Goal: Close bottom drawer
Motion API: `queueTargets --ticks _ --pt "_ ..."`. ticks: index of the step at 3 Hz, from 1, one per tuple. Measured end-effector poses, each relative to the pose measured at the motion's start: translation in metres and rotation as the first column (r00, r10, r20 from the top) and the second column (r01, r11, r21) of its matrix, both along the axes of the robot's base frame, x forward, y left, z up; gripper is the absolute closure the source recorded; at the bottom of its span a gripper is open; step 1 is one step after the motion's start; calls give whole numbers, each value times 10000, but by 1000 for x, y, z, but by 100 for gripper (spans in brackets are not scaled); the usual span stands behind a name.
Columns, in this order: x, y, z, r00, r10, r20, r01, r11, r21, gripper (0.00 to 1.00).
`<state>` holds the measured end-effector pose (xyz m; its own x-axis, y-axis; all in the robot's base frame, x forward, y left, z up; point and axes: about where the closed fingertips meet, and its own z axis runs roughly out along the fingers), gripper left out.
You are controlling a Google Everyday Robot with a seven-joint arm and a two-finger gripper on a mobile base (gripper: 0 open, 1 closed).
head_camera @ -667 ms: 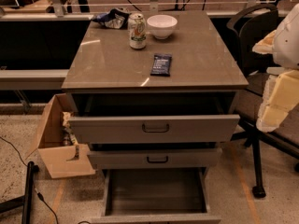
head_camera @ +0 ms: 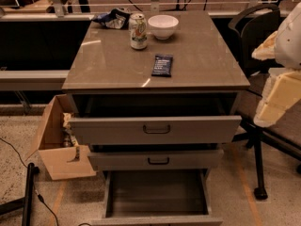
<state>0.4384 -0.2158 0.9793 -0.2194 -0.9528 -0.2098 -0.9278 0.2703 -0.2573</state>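
Observation:
The bottom drawer point(head_camera: 157, 194) of the grey-tan cabinet is pulled far out, showing its deep dark box. Its front panel point(head_camera: 155, 220) lies at the lower edge of the view and its handle is cut off. The middle drawer point(head_camera: 155, 160) and the top drawer point(head_camera: 155, 129) above it are each pulled out partway. My gripper point(head_camera: 276, 100) hangs at the right edge, cream-coloured, higher than the cabinet top, to the right of the cabinet and well above the bottom drawer. It touches nothing.
On the cabinet top point(head_camera: 113, 65) stand a can point(head_camera: 138, 30), a white bowl point(head_camera: 162, 26), a dark packet point(head_camera: 162, 65) and a crumpled bag point(head_camera: 111, 19). An open cardboard box point(head_camera: 59, 140) sits at the left. An office chair point(head_camera: 256, 126) stands at the right, with cables on the floor.

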Motion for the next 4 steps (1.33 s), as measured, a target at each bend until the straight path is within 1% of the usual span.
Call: queueTargets --ticks 1,2,3,4 --pt "3 -1 -19 9998 174 49 -175 9997 143 39" --pt "4 4 -107 9957 864 -344 -825 9915 1003 63" --pt "-4 21 -209 9831 1659 -781 -1499 9724 1787 86" --pt "-2 27 -243 9838 1669 -648 -1522 9701 1889 100"
